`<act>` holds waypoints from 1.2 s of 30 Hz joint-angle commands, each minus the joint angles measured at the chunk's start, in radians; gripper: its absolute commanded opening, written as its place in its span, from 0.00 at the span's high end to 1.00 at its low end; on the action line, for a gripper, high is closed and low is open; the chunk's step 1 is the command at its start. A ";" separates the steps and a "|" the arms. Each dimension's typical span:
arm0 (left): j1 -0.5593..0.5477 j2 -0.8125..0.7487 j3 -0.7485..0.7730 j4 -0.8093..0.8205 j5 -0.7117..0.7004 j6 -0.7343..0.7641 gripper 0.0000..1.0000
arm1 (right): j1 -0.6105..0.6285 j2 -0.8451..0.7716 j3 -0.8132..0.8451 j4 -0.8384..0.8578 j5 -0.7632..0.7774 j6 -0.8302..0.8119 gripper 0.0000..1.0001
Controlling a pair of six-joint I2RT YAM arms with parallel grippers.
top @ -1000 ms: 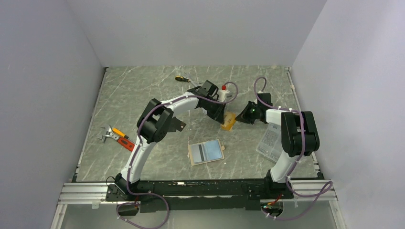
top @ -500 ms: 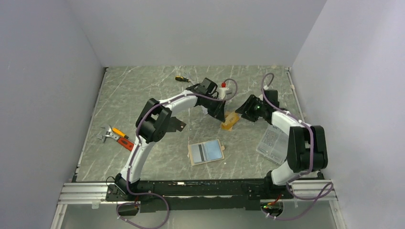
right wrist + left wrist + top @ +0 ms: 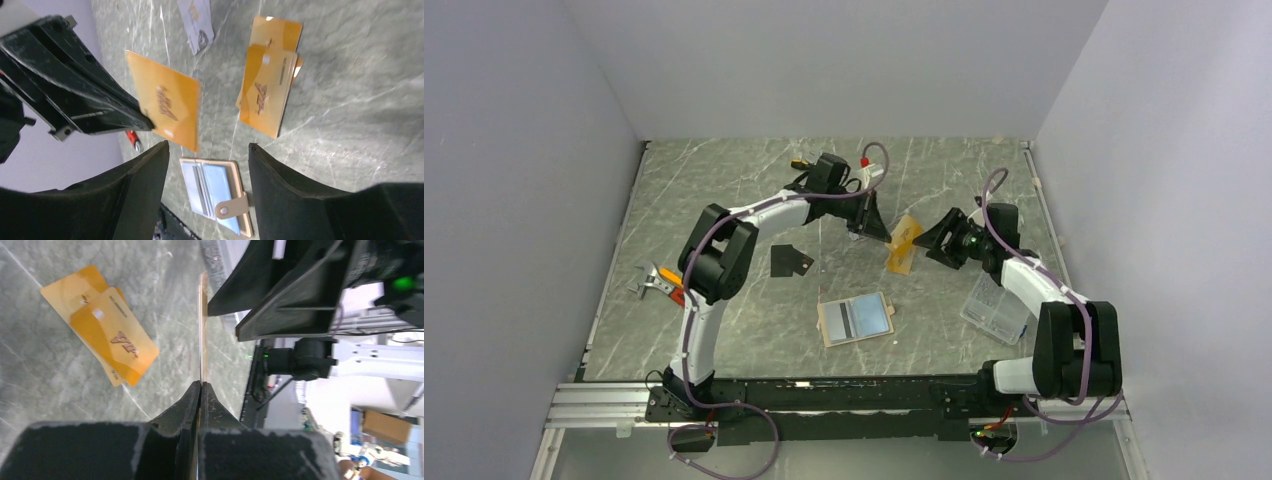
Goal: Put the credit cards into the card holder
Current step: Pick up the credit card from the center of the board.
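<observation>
Aloft, orange card [image 3: 165, 107] edge-pinched by left end effector [image 3: 200, 386], right end effector [image 3: 207, 146] spread

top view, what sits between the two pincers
An orange card, pinched by the left pincer, facing the open right pincer; clearest in the right wrist view.

A: Top view lighting?
B: Bright, even, diffuse, prob from overhead. The walls [image 3: 524, 200] wash out to pale lilac; shadows under the arms on the table [image 3: 724, 190] are soft n faint. No glare.
A: Sharp?
B: Mostly, tho small bits at the back are too tiny to read.
A: Wrist cams?
B: L cam: the left gripper [image 3: 200, 386] is dark, close, fuzzy-edged; bg at right is blown white. R cam: the right gripper [image 3: 208, 146] is out of focus too, n the orange card [image 3: 162, 107] looks a bit smeared (print unreadable). Both views stretch twd the edges.
</observation>
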 commanded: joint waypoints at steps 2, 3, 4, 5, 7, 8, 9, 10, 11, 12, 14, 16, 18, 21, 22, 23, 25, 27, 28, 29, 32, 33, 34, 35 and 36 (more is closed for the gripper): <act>0.023 -0.104 -0.155 0.465 0.144 -0.387 1.00 | -0.001 -0.048 -0.079 0.286 -0.198 0.130 0.38; 0.024 -0.109 -0.178 0.531 0.147 -0.444 1.00 | -0.001 -0.057 -0.090 0.340 -0.215 0.156 0.38; 0.026 -0.115 -0.204 0.595 0.150 -0.500 1.00 | -0.001 -0.063 -0.098 0.386 -0.230 0.181 0.38; 0.026 -0.117 -0.222 0.654 0.152 -0.546 1.00 | -0.001 -0.070 -0.104 0.425 -0.236 0.213 0.39; 0.026 -0.119 -0.249 0.738 0.152 -0.616 1.00 | -0.001 -0.071 -0.110 0.492 -0.246 0.254 0.42; 0.026 -0.120 -0.256 0.754 0.151 -0.634 1.00 | 0.000 -0.068 -0.111 0.514 -0.249 0.268 0.44; 0.027 -0.122 -0.264 0.764 0.149 -0.645 1.00 | 0.004 -0.067 -0.108 0.520 -0.246 0.273 0.46; 0.027 -0.124 -0.270 0.782 0.146 -0.656 1.00 | 0.012 -0.063 -0.101 0.514 -0.241 0.269 0.47; 0.027 -0.125 -0.276 0.792 0.145 -0.669 1.00 | 0.019 -0.060 -0.093 0.503 -0.233 0.265 0.48; 0.028 -0.126 -0.285 0.814 0.143 -0.688 1.00 | 0.027 -0.055 -0.087 0.499 -0.230 0.264 0.50; 0.027 -0.127 -0.298 0.879 0.141 -0.731 1.00 | 0.042 -0.042 -0.082 0.518 -0.230 0.278 0.54; 0.027 -0.133 -0.295 0.862 0.140 -0.720 1.00 | 0.053 -0.031 -0.080 0.535 -0.231 0.292 0.63; 0.027 -0.139 -0.298 0.861 0.140 -0.708 1.00 | 0.061 -0.026 -0.082 0.554 -0.230 0.304 0.70; 0.025 -0.143 -0.310 0.870 0.139 -0.707 1.00 | 0.067 -0.021 -0.082 0.575 -0.230 0.318 0.80; 0.024 -0.146 -0.313 0.862 0.139 -0.695 1.00 | 0.068 -0.022 -0.081 0.580 -0.232 0.319 0.83; 0.022 -0.148 -0.314 0.856 0.141 -0.687 1.00 | 0.069 -0.022 -0.080 0.578 -0.230 0.317 0.87; 0.020 -0.150 -0.317 0.855 0.146 -0.680 1.00 | 0.069 -0.028 -0.078 0.558 -0.224 0.299 0.99; 0.017 -0.154 -0.319 0.867 0.152 -0.680 0.83 | 0.068 -0.037 -0.075 0.523 -0.222 0.273 1.00; 0.018 -0.155 -0.321 0.880 0.153 -0.683 0.75 | 0.069 -0.040 -0.075 0.511 -0.228 0.260 1.00; 0.017 -0.158 -0.322 0.898 0.156 -0.690 0.68 | 0.069 -0.042 -0.076 0.502 -0.241 0.249 1.00; 0.023 -0.154 -0.323 0.969 0.161 -0.731 0.49 | 0.069 -0.046 -0.086 0.482 -0.293 0.222 1.00; 0.025 -0.149 -0.324 1.001 0.160 -0.750 0.45 | 0.069 -0.047 -0.093 0.483 -0.310 0.218 1.00; 0.026 -0.142 -0.324 1.025 0.163 -0.767 0.41 | 0.070 -0.049 -0.101 0.489 -0.326 0.217 1.00; 0.025 -0.135 -0.326 1.049 0.164 -0.787 0.39 | 0.070 -0.050 -0.106 0.491 -0.332 0.216 1.00; 0.026 -0.128 -0.331 1.081 0.161 -0.809 0.37 | 0.073 -0.050 -0.111 0.496 -0.345 0.217 1.00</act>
